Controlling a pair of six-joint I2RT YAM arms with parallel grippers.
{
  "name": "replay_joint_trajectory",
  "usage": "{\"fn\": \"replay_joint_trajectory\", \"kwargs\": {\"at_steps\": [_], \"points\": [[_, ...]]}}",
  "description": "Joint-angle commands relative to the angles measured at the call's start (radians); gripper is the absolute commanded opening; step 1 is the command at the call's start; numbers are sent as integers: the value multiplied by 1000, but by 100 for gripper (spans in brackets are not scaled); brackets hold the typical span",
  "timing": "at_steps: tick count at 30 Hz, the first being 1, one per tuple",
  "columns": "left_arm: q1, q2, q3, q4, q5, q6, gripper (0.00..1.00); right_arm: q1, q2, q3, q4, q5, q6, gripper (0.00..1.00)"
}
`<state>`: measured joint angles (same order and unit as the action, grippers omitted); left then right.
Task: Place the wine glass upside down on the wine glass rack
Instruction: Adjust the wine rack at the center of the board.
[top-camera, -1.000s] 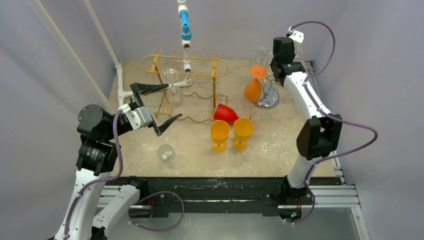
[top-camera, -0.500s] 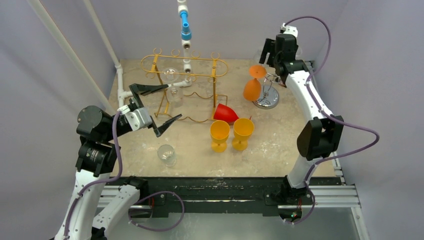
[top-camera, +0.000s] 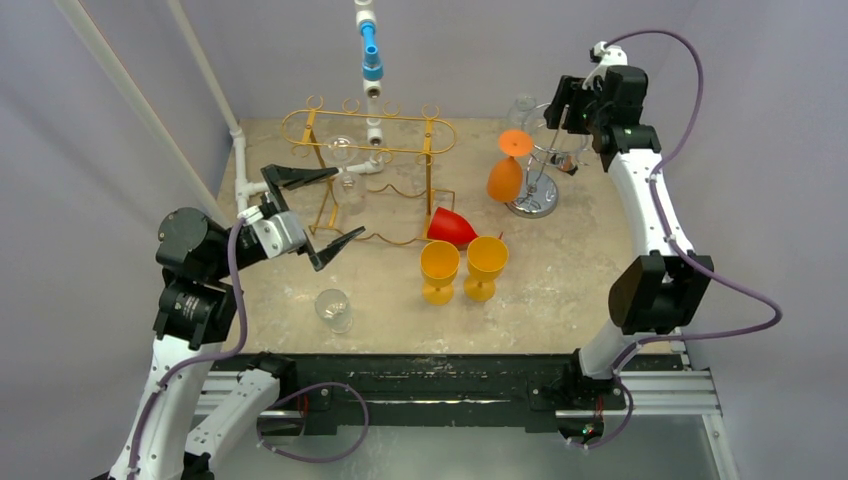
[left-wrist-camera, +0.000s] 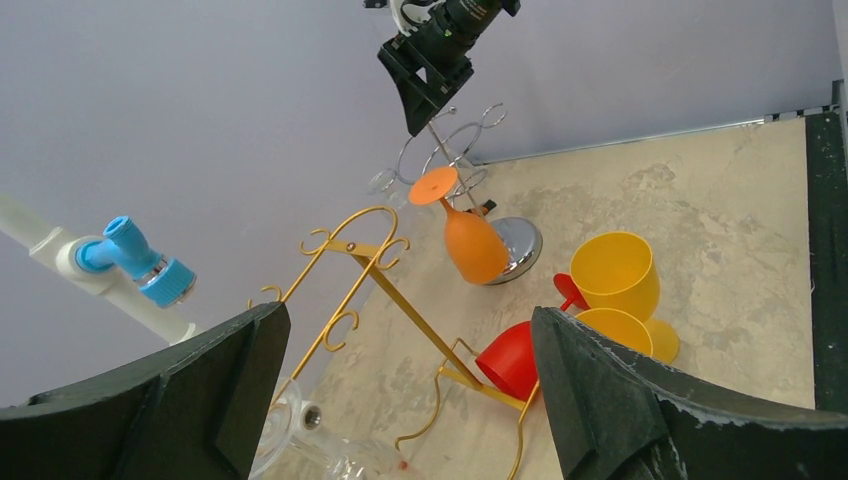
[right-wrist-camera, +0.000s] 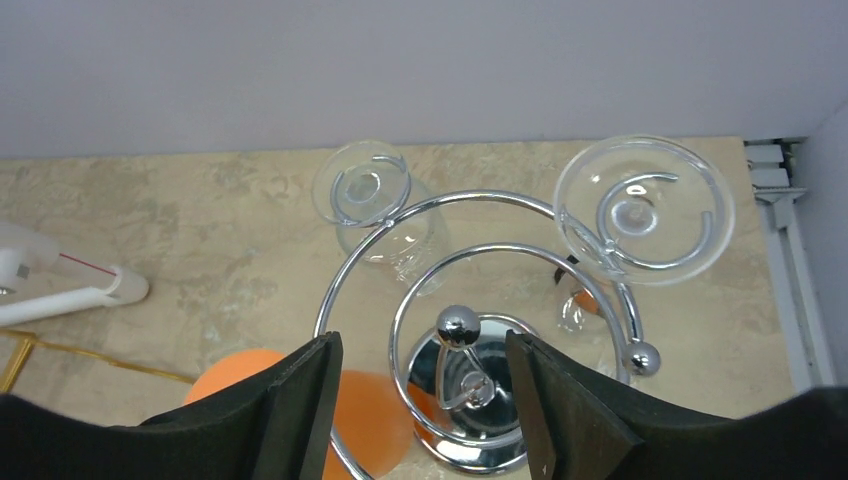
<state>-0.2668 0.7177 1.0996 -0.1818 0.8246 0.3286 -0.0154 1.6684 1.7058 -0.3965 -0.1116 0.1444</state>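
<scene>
The right claw (right-wrist-camera: 420, 345) hangs spread and empty straight above the chrome wine glass rack (right-wrist-camera: 457, 327). Just below it and to its left, the orange wine glass (top-camera: 507, 176) hangs upside down on that rack. Beyond the claw, two clear wine glasses (right-wrist-camera: 365, 190) hang likewise. The left claw (top-camera: 348, 203) gapes wide, well apart.

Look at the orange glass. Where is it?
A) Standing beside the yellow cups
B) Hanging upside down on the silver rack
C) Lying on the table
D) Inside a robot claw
B: the orange glass hangs on the silver rack with its flat foot on top and its bowl pointing down.
</scene>
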Motion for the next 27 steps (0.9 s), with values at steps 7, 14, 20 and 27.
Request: {"fn": "replay_joint_trajectory", "kwargs": {"at_steps": [7,14,20,27], "points": [[-2,12,33,10,5,-7,100,-21,45,12,28,-82,-42,63],[-2,14,34,8,-8,-7,100,-22,85,8,46,-92,-44,55],[-2,12,34,-1,-18,-1,100,-23,115,4,56,-85,-39,35],[-2,17,32,2,-15,1,100,-23,102,-12,96,-45,-20,5]]}}
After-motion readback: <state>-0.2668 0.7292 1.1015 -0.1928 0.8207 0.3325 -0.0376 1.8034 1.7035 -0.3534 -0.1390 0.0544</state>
